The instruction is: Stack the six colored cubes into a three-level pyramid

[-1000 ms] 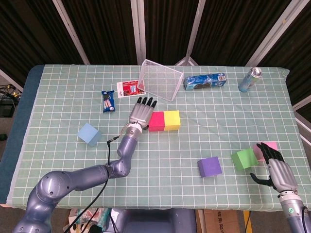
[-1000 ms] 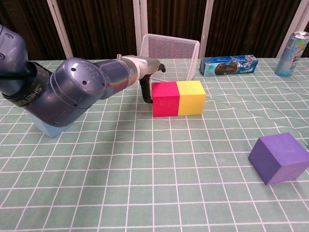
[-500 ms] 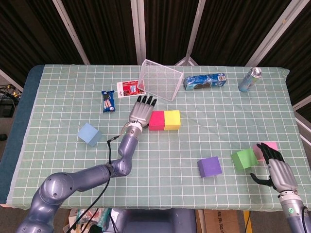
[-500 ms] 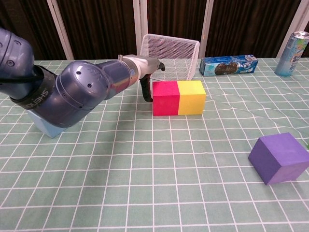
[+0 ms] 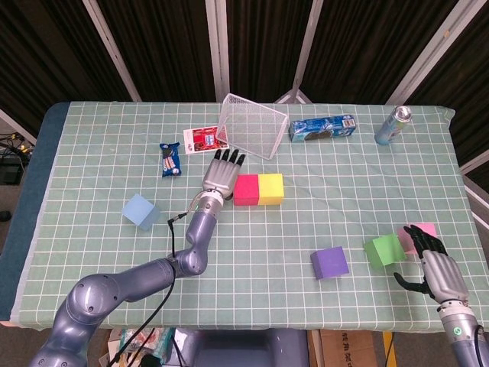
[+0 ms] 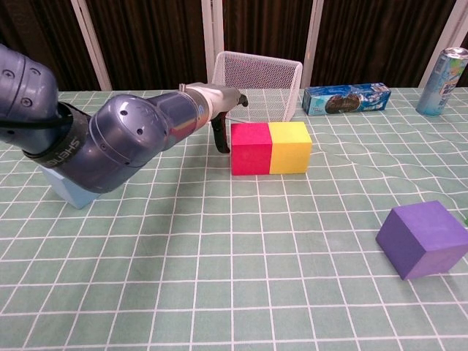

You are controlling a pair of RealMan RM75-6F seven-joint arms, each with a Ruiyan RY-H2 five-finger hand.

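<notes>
The left hand [image 5: 221, 174], fingers flat and holding nothing, has drawn slightly left from the red cube [image 5: 245, 189], which touches the yellow cube [image 5: 270, 189] mid-counter. Base row needs a third cube; the right hand [image 5: 435, 264] hangs open near the pink cube [image 5: 425, 230]

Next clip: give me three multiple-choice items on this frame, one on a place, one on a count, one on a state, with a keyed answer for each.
1. What touches the red cube on its right side?
A. purple cube
B. yellow cube
C. blue cube

2. How many cubes lie on the table?
A. four
B. five
C. six

3. How is the left hand?
A. open, fingers extended beside the red cube
B. gripping the mesh basket
C. holding the can

Answers:
1 B, the yellow cube sits flush against it.
2 C, red, yellow, blue, purple, green, pink.
3 A, it holds nothing.
</notes>
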